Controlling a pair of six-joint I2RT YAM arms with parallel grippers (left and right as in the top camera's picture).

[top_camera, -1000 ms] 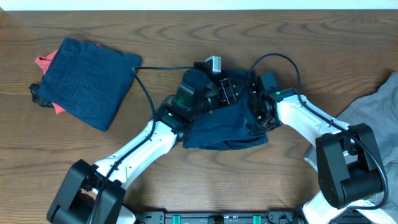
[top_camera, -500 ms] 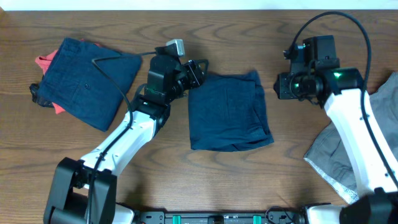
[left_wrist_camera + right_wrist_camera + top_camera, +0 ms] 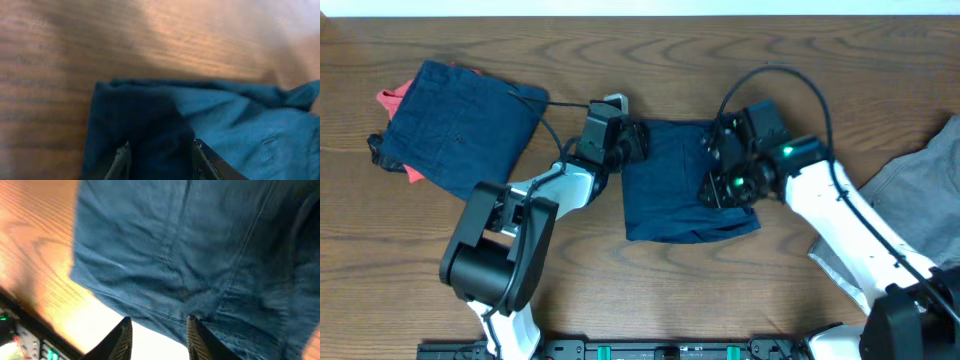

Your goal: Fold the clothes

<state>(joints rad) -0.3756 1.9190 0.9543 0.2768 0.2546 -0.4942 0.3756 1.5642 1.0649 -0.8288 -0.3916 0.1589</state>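
Down at the folded navy shorts point(image 3: 685, 185) in the middle of the table point(image 3: 770, 60). In at the far left corner with the left gripper point(image 3: 160, 160), fingers point(image 3: 122, 157) spread, cloth in the gap but nothing pinched. Same at the right edge with the right gripper point(image 3: 159, 335): parted partway, holding nothing. Could easily catch only the top layer on closing and peel the fold apart; could also drag the whole bundle askew with one side pulling first.

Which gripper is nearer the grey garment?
Right. The right gripper is over the right of the middle navy shorts, toward the grey garment; the left gripper at their left edge.
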